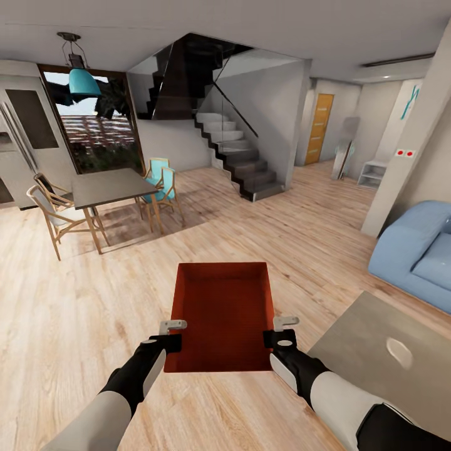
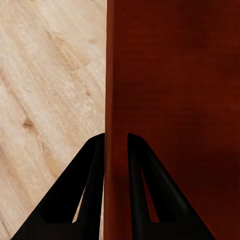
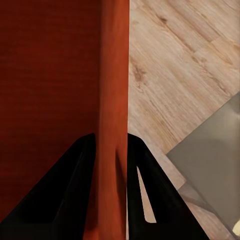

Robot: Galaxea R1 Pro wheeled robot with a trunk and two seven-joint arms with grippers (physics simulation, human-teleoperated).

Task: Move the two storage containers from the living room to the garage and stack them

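I have 1 storage container (image 1: 222, 313) held out in front of me over the light wood plank floor (image 1: 81, 300) of the living room, its long axis running straight away from me toward the staircase (image 1: 241, 160). It sits level, open side up, with nothing inside: thin orange-red walls, a flat matte bottom, a plain rectangular shape. My left gripper (image 1: 168, 335) has its jaws pinching the left side wall near the close corner, 1 black finger (image 2: 75, 200) on either face of the wall. My right gripper (image 1: 283, 332) pinches the right wall the same way. A grey tabletop (image 1: 376, 351) lies just to my right, a blue sofa (image 1: 416, 250) beyond it, and a dining table (image 1: 109, 186) with wooden chairs stands far left.
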